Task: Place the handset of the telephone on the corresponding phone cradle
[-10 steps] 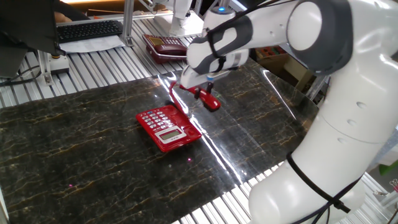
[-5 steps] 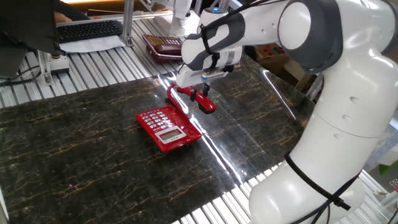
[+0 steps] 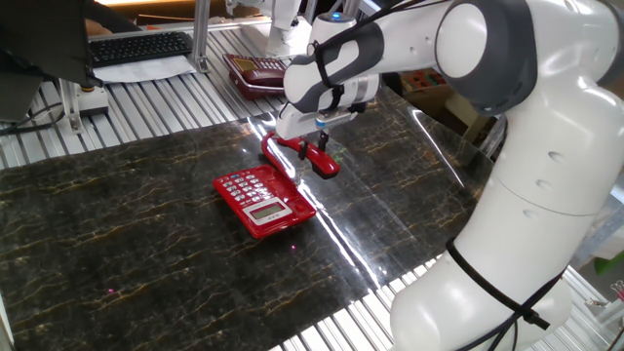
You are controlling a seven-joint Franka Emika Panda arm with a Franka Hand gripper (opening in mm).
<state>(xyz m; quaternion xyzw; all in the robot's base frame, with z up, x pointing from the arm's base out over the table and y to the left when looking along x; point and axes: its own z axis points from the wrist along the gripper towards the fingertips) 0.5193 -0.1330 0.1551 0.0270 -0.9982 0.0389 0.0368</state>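
Lying nearest on the dark, gold-veined, marble-patterned tabletop (image 3: 117, 234), the small bright red desk telephone (image 3: 263, 200) with pale keypad buttons and a little grey display, flat and angled toward the lower right. Running empty along its far right edge, the recessed strip of the phone cradle (image 3: 292, 185), a red cord leading up from that side. Hanging just beyond and above the cradle, tilted with one end down to the right, the glossy bright red bar-shaped handset (image 3: 304, 156), not yet seated on the base. Clamping down on the handset from above, the dark two-finger gripper (image 3: 314, 147) of the white arm, fingers closed against its sides. Compared with half a second ago, showing no visible change in arm, handset or phone; compared with a full second ago, sitting further left and lower, with the handset brought closer to the telephone. Catching a bright streak of glare across the tabletop beside the phone, running toward the near right edge. Framing the dark top on the near and far sides, ribbed silver aluminium rails (image 3: 146, 107). Resting further back on those rails, a darker maroon phone (image 3: 255, 72). Sitting furthest back at the left, a black computer keyboard (image 3: 136, 46) on a white sheet.
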